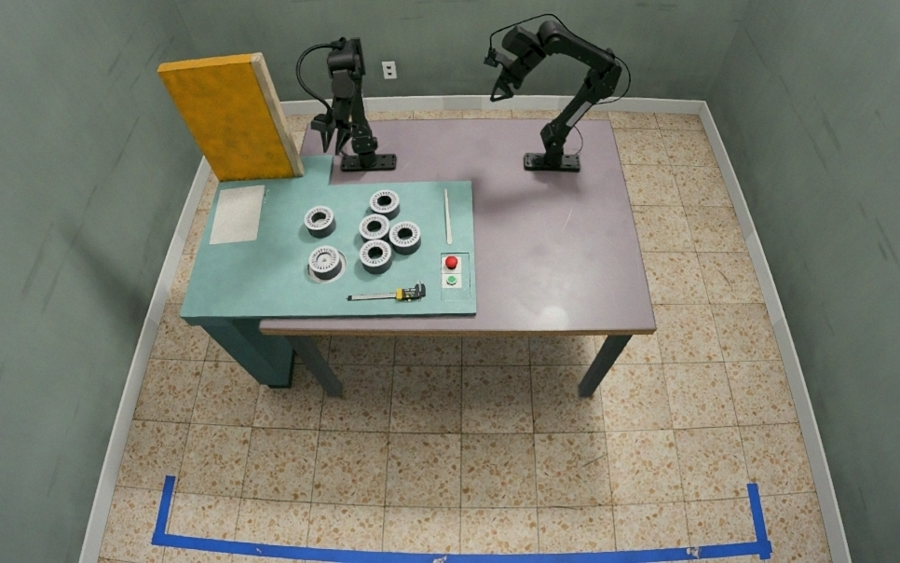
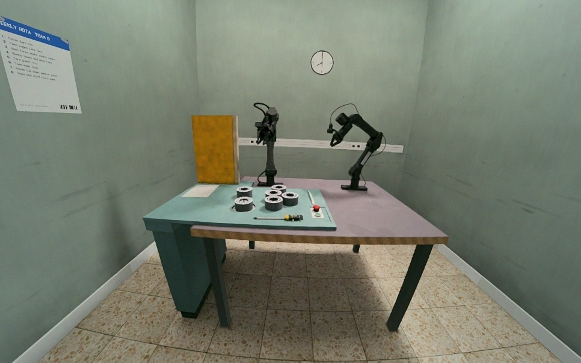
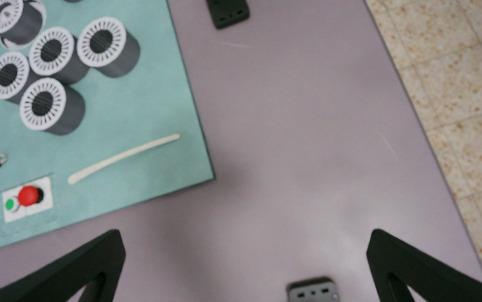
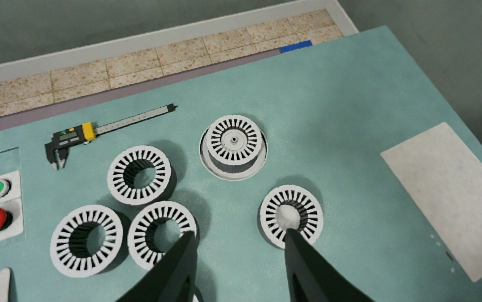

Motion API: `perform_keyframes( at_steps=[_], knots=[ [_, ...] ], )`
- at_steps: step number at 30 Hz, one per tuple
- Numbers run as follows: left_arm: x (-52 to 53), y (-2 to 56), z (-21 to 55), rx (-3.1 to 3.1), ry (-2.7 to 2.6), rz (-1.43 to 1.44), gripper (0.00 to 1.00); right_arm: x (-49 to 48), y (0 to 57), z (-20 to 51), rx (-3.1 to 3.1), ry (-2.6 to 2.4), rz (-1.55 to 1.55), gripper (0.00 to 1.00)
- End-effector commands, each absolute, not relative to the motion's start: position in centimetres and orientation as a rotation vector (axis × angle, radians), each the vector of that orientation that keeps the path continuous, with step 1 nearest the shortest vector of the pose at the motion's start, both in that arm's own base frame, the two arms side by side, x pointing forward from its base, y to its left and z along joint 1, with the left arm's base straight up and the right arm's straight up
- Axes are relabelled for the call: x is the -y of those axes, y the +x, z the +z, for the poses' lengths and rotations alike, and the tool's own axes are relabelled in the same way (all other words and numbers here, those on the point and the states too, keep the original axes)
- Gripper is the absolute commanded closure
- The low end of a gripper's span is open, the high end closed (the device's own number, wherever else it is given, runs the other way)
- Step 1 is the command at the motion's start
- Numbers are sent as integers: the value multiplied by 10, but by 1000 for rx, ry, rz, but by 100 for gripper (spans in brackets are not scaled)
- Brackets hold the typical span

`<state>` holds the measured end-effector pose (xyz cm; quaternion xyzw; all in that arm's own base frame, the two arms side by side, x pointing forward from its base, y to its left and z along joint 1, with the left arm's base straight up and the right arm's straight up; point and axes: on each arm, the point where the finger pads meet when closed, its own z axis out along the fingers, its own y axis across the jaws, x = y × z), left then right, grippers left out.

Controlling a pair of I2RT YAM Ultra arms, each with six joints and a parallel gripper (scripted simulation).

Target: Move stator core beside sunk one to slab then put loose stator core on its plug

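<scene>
Where green walls (image 1: 39,279) (image 2: 107,170) (image 4: 125,30) flank a mauve table (image 1: 564,265) (image 2: 376,214) (image 3: 300,125) (image 4: 100,98) and teal slab (image 1: 265,285) (image 2: 192,211) (image 3: 130,110) (image 4: 350,100), left fingers (image 1: 507,89) (image 2: 336,139) and right fingers (image 1: 325,136) (image 2: 258,139) hang released.

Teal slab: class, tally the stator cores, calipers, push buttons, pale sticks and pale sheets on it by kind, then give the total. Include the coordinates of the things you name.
Stator cores (image 1: 376,267) (image 2: 273,205) (image 3: 74,112) (image 4: 116,175): 6
Calipers (image 1: 411,293) (image 2: 293,217) (image 3: 2,159) (image 4: 70,137): 1
Push buttons (image 1: 451,262) (image 2: 316,208) (image 3: 28,195) (image 4: 2,219): 2
Pale sticks (image 1: 447,222) (image 2: 311,198) (image 3: 124,156) (image 4: 4,285): 1
Pale sheets (image 1: 237,215) (image 2: 199,190) (image 4: 442,195): 1
Total: 11
</scene>
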<state>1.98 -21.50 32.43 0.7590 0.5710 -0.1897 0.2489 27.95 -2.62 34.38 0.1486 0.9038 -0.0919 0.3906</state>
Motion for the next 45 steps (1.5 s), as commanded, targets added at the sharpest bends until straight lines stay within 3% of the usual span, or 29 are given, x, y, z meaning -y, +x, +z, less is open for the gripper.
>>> perform_keyframes(
  at_steps=[1,7,19,22,25,36,39,45],
  knots=[
    [234,35,331,-1572,1961,-523,0,26,289,328,-2333,428,-212,63],
    [244,58,348,-1591,1783,-549,0,28,305,339,-2267,561,-131,63],
    [247,206,384,-1714,1051,-461,0,61,336,251,-2308,1249,3,63],
    [248,201,384,-1709,1066,-483,0,61,332,268,-2278,1231,18,63],
    [239,251,368,-1784,926,-398,0,73,337,217,-2324,1420,-17,63],
    [139,352,398,-1683,388,-235,0,108,345,157,-2091,2045,53,63],
    [136,344,410,-1646,385,-248,0,108,346,169,-2068,2033,74,63],
    [61,374,425,-1545,132,-124,0,130,345,121,-1878,2373,75,63]
  ],
)
